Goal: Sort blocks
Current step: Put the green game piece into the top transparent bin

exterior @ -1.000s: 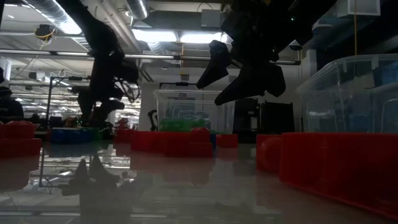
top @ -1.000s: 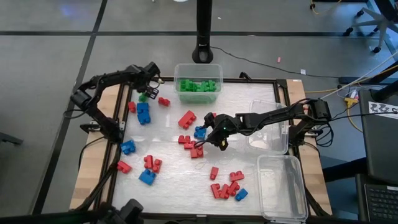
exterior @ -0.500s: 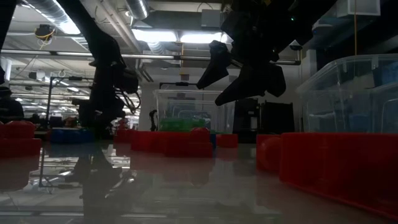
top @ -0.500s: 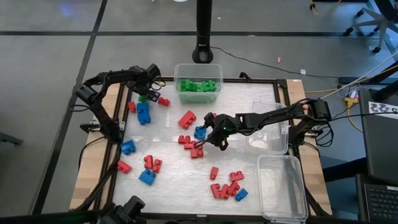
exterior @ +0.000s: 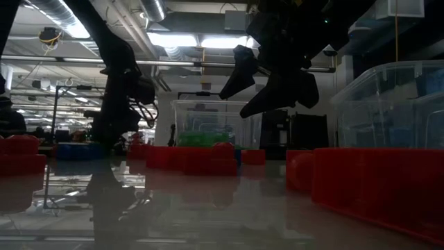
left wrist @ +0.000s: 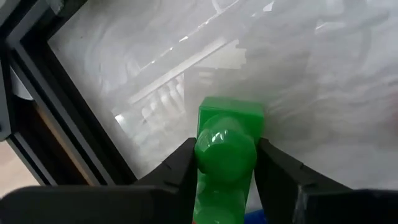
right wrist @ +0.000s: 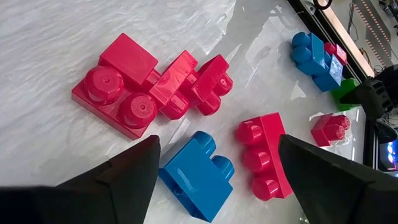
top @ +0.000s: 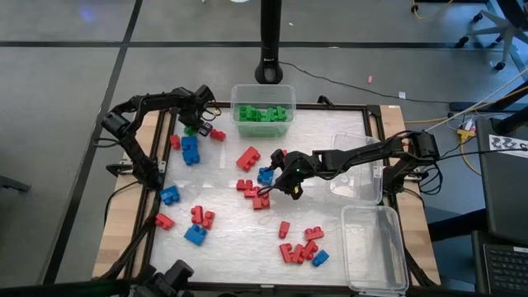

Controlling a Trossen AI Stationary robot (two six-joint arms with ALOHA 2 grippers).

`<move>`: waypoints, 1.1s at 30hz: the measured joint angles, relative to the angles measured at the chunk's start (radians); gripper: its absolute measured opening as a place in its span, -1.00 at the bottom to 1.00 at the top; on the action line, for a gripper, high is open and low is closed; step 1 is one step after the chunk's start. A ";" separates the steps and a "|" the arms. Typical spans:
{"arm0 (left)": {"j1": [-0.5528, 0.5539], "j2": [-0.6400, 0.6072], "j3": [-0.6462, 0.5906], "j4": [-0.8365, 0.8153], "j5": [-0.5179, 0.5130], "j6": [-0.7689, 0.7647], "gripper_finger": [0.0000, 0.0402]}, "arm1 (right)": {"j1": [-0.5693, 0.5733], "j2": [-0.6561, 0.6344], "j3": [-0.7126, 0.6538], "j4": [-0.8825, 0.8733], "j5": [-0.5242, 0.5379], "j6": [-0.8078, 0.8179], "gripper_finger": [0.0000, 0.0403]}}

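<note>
Red and blue blocks lie scattered over the white table sheet. At the far left a small green block (top: 191,129) (left wrist: 227,149) rests on the sheet with my left gripper (top: 197,124) (left wrist: 225,168) shut on it. My right gripper (top: 282,175) (right wrist: 217,186) hangs open over the middle of the table. Below it lie a blue block (right wrist: 198,171) and red blocks (right wrist: 121,93). In the low view its fingers (exterior: 239,73) stand clear above the blocks. My left gripper pinches the green block between its two fingers, one on each of two opposite sides (left wrist: 200,155). The fingers come down at it from above. The block's lower part seems to rest on the sheet; I cannot tell whether it is lifted.
A clear tub (top: 262,107) with green blocks stands at the far edge, just right of my left gripper. Two clear tubs (top: 360,167) (top: 375,247) stand at the right. A blue block (top: 190,149) and red blocks (top: 217,134) lie near the green one. The black frame (top: 157,157) borders the left side.
My left gripper has come down at the table's far left onto the green block, and its fingers have shut on it. The green block has stayed where it was. My right gripper has kept still.
</note>
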State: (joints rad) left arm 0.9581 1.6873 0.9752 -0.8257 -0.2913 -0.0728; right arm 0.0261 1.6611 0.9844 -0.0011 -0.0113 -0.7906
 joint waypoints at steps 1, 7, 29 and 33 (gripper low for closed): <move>-0.004 -0.005 0.001 0.000 0.001 0.003 -0.42 | 0.000 0.000 0.000 0.000 0.000 0.000 0.61; -0.045 -0.100 0.041 0.001 0.001 0.006 -0.43 | 0.000 0.000 0.000 0.000 0.000 0.000 0.61; -0.267 -0.370 0.132 0.595 0.281 0.029 -0.42 | 0.000 0.000 0.000 0.031 0.000 0.000 0.61; -0.298 -0.320 0.132 0.666 0.281 0.075 -0.42 | 0.000 0.000 0.000 0.030 0.000 0.000 0.61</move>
State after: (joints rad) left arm 0.6602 1.3676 1.1072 -0.1593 -0.0099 0.0025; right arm 0.0261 1.6611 0.9844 0.0292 -0.0113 -0.7906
